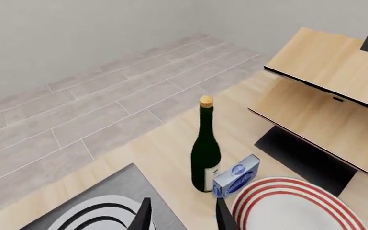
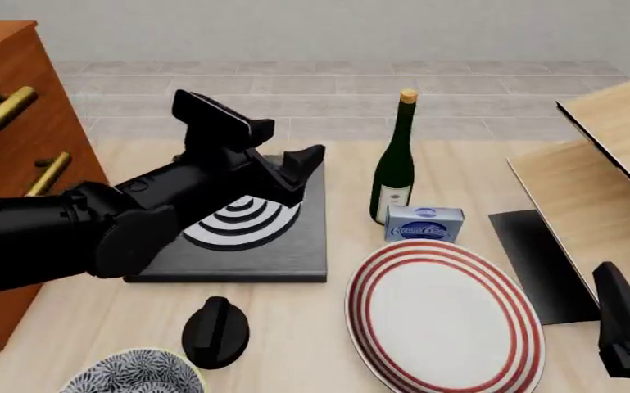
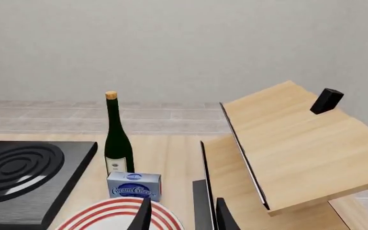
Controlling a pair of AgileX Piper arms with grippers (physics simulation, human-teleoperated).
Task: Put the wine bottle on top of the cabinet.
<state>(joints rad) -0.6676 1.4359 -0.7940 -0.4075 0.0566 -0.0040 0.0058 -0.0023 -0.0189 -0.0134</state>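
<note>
The wine bottle (image 2: 393, 168) stands upright on the table, dark green with a tan cork and a white label low on its body; it also shows in the wrist views (image 1: 206, 155) (image 3: 118, 141). The reddish-brown cabinet (image 2: 3, 98) with brass handles fills the far left. My left gripper (image 2: 298, 168) hovers over a dark slab, left of the bottle and apart from it; its fingers (image 1: 144, 216) are spread open and hold nothing. My right gripper (image 2: 626, 332) sits low at the near right, open (image 3: 184, 218) and empty.
A blue box (image 2: 424, 223) touches the bottle's base in front. A red-striped plate (image 2: 444, 315) lies nearer. The dark slab (image 2: 292, 254) bears white rings. A black knob (image 2: 216, 329) and a patterned bowl (image 2: 134, 377) sit near left. Pale wood panels (image 2: 605, 155) lean at the right.
</note>
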